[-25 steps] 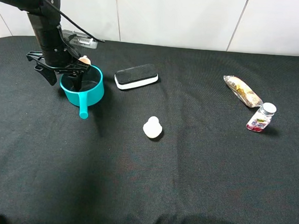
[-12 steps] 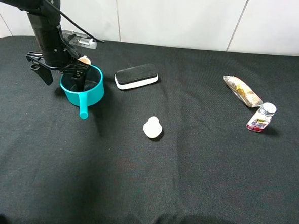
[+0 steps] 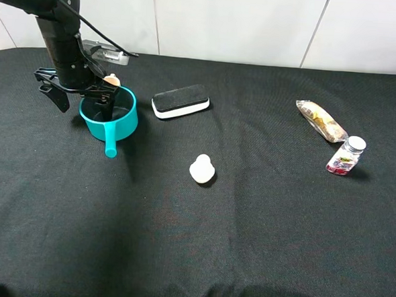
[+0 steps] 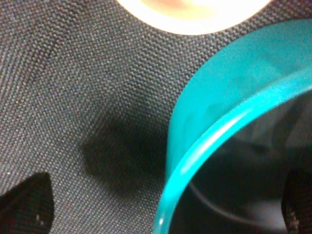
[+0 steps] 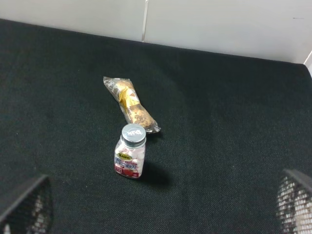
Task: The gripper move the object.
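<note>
At far left of the black cloth (image 3: 245,259), we find the left gripper (image 3: 80,94) spread wide astride the saucepan (image 3: 112,120) rim, gripping nothing. Lifting away carelessly could snag that rim and tip the pan.

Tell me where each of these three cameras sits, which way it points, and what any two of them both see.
Exterior high: mounted above, looking down the black cloth table; shows the black left arm with its gripper straddling the teal round saucepan's rim.
Left wrist: on the left arm, pointing close at the saucepan's rim; dark fingertips at the corners.
Right wrist: on the right arm, facing the small clear bottle and foil snack packet; mesh fingertips show.
Shared: exterior and left wrist both see the saucepan.
</note>
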Robot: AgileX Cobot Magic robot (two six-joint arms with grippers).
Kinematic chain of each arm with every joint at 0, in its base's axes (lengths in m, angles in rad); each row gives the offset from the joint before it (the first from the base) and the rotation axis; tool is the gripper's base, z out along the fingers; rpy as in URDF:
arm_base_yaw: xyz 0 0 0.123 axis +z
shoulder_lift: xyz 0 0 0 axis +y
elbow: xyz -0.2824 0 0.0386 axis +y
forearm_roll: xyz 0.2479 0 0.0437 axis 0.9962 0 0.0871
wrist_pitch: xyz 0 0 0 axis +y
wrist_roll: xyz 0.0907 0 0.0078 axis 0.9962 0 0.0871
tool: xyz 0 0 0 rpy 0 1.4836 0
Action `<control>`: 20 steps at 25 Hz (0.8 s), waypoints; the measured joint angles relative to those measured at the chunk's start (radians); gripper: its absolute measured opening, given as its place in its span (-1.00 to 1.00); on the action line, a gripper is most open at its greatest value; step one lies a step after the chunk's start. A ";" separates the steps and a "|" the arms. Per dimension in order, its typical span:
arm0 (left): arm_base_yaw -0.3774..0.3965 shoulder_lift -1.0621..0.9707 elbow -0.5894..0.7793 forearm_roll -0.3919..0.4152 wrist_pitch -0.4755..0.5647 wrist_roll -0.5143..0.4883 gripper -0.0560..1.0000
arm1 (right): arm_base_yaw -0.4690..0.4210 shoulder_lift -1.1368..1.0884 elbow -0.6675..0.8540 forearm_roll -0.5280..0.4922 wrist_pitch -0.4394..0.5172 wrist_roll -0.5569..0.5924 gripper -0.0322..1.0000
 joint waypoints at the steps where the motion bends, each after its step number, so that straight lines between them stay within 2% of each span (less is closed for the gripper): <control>1: 0.000 -0.002 0.000 0.000 0.000 0.000 0.98 | 0.000 0.000 0.000 0.000 0.000 0.000 0.41; 12: 0.000 -0.203 0.000 0.009 0.044 0.001 0.98 | 0.000 0.000 0.000 0.000 0.000 0.000 0.41; 20: 0.000 -0.446 0.025 0.094 0.137 0.001 0.98 | 0.000 0.000 0.000 0.000 0.000 0.000 0.41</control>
